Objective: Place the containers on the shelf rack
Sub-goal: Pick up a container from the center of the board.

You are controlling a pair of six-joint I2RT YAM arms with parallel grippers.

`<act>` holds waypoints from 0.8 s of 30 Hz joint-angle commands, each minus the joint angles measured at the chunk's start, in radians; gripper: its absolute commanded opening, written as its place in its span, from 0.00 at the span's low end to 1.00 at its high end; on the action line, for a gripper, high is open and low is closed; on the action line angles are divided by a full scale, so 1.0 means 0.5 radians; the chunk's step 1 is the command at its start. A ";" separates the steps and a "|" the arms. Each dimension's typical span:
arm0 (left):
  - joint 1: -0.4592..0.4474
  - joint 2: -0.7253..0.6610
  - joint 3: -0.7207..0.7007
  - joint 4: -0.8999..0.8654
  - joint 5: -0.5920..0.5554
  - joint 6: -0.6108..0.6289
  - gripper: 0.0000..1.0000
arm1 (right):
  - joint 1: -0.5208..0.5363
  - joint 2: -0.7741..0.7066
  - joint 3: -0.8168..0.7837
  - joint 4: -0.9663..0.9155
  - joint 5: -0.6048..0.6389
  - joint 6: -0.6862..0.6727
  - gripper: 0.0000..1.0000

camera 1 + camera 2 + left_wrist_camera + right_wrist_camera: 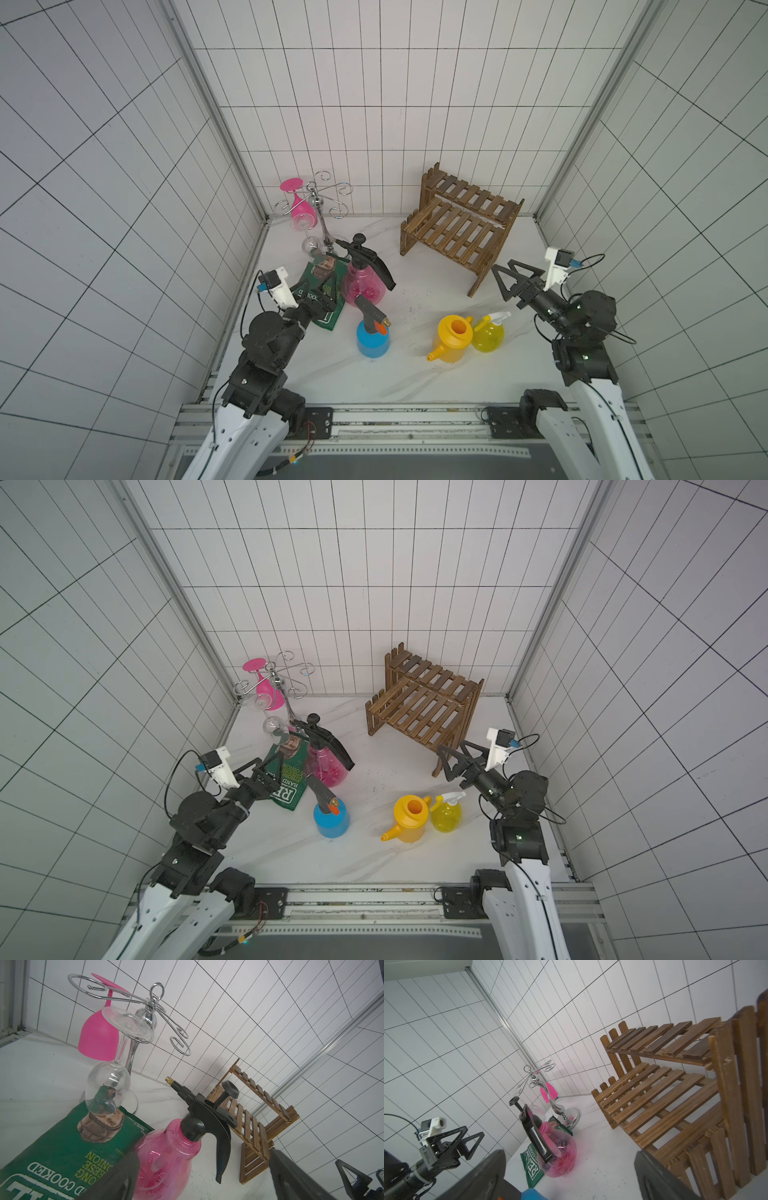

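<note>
the brown two-tier slatted wooden shelf rack (457, 226) stands at the back right of the white marble-pattern tabletop (415, 374). its long axis runs diagonally, from back left to front right. the upper tier sits nearer the rear wall and the lower tier steps out toward the front left.

all four containers stand upright on the tabletop, apart from the rack:
- translucent pink sprayer with black pump head (363, 282): left of centre, nozzle aimed back-left, trigger hanging toward the front right.
- blue sprayer with grey head and orange trigger (372, 338): just in front of the pink one, brass nozzle tip aimed right.
- yellow watering can (453, 338): front centre-right, spout aimed front-left.
- small yellow sprayer with white trigger (490, 332): just beside the can on its right, nozzle aimed left.

the left gripper (318, 291) hovers with fingers spread wide over the green crisp bag (326, 286), beside the pink sprayer, holding nothing. the right gripper (503, 264) hangs spread wide and empty, near the rack's front right leg.

dark specks lie on the tabletop. white tiled walls (374, 104) with dark grid lines enclose three sides.
</note>
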 commanded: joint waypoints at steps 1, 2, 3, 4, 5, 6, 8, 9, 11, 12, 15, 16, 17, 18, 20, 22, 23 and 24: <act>-0.007 0.037 -0.011 0.077 0.174 -0.086 0.99 | 0.168 0.007 0.026 0.066 -0.057 -0.037 0.99; -0.007 0.057 -0.011 0.082 0.202 -0.094 0.99 | 0.240 0.026 0.037 0.047 -0.038 -0.078 0.99; -0.007 0.077 -0.010 0.088 0.219 -0.110 0.99 | 0.307 0.047 0.060 0.001 -0.020 -0.136 0.99; -0.007 0.101 -0.006 0.097 0.237 -0.123 0.99 | 0.380 0.075 0.089 -0.052 -0.003 -0.190 0.99; -0.007 0.126 -0.003 0.102 0.254 -0.139 0.99 | 0.438 0.108 0.115 -0.088 0.006 -0.235 0.99; -0.007 0.141 0.003 0.107 0.271 -0.151 0.99 | 0.496 0.135 0.135 -0.115 0.011 -0.265 0.99; -0.007 0.179 0.017 0.113 0.291 -0.170 0.99 | 0.604 0.205 0.171 -0.132 0.022 -0.297 0.99; -0.005 0.191 0.024 0.113 0.301 -0.170 0.99 | 0.661 0.233 0.185 -0.132 0.030 -0.303 0.99; 0.000 0.201 0.032 0.091 0.305 -0.158 0.99 | 0.783 0.276 0.225 -0.150 0.067 -0.333 0.99; 0.007 0.200 0.033 0.074 0.299 -0.157 0.99 | 0.852 0.302 0.258 -0.200 0.110 -0.354 0.99; 0.027 0.162 0.020 0.058 0.285 -0.163 0.99 | 1.054 0.370 0.367 -0.354 0.269 -0.465 0.99; 0.026 0.139 0.011 0.056 0.275 -0.166 0.99 | 1.118 0.397 0.399 -0.410 0.325 -0.495 0.99; 0.027 0.115 0.006 0.048 0.261 -0.170 0.99 | 1.187 0.427 0.437 -0.457 0.364 -0.519 0.99; 0.026 0.088 -0.004 0.042 0.243 -0.172 0.99 | 1.258 0.451 0.465 -0.509 0.405 -0.533 0.99; 0.023 0.024 -0.020 0.033 0.202 -0.181 0.99 | 1.404 0.516 0.515 -0.616 0.502 -0.544 0.99; 0.023 -0.042 -0.038 0.033 0.163 -0.191 0.99 | 1.592 0.583 0.571 -0.730 0.633 -0.580 0.99; 0.023 -0.074 -0.050 0.033 0.145 -0.195 0.99 | 1.685 0.613 0.595 -0.770 0.730 -0.603 0.99; 0.023 -0.102 -0.061 0.032 0.128 -0.201 0.99 | 1.776 0.650 0.624 -0.812 0.813 -0.623 0.99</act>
